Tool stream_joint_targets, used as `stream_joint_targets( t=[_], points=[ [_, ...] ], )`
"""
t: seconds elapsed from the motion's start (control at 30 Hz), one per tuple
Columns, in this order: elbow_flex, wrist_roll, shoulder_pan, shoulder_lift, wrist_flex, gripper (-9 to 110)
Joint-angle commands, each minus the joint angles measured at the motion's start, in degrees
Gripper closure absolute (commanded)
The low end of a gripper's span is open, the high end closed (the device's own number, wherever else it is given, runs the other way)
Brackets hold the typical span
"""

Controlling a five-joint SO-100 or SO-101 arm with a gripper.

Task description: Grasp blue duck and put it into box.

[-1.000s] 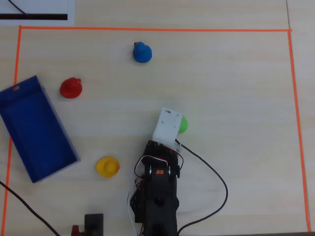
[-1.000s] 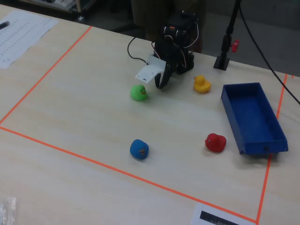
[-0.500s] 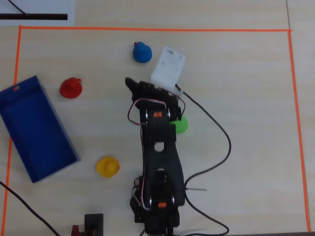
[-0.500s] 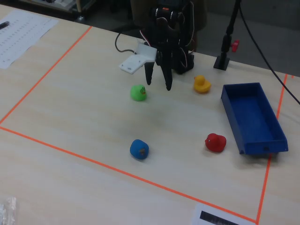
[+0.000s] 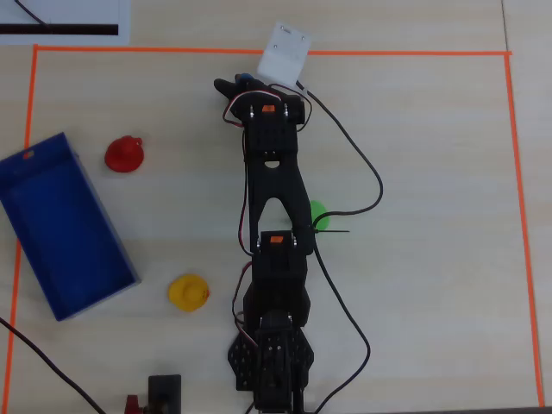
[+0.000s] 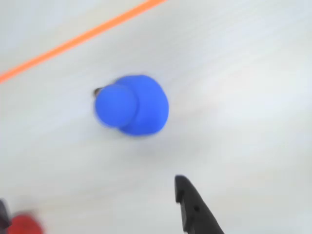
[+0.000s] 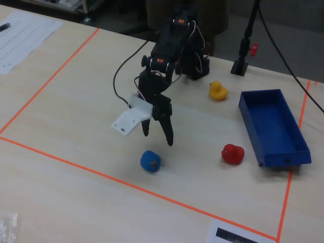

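Note:
The blue duck [image 7: 150,161] sits on the pale table near the orange tape line. In the wrist view it [image 6: 131,105] lies ahead of the jaws, clear of them. In the overhead view only a sliver of it [image 5: 246,80] shows beside the wrist. My gripper [image 7: 158,136] hangs just above and behind the duck, open and empty; it also shows in the wrist view [image 6: 91,195] and the overhead view [image 5: 235,84]. One dark fingertip [image 6: 180,183] shows at the lower right. The dark-blue box [image 5: 60,224] lies far to the left and holds nothing; in the fixed view it [image 7: 271,126] is at the right.
A red duck [image 5: 124,154] [image 7: 232,154] sits between the gripper and the box. A yellow duck [image 5: 188,292] [image 7: 217,90] is near the arm's base. A green duck [image 5: 317,211] peeks from under the arm. Orange tape [image 5: 259,52] borders the work area.

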Motion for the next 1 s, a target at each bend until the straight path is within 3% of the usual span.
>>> stream_joint_targets(
  t=[0.0, 0.97],
  points=[
    [-4.48, -4.04, 0.00, -0.79, -2.20, 57],
    [-14.94, -12.92, 3.08, -17.40, -13.89, 58]
  ],
)
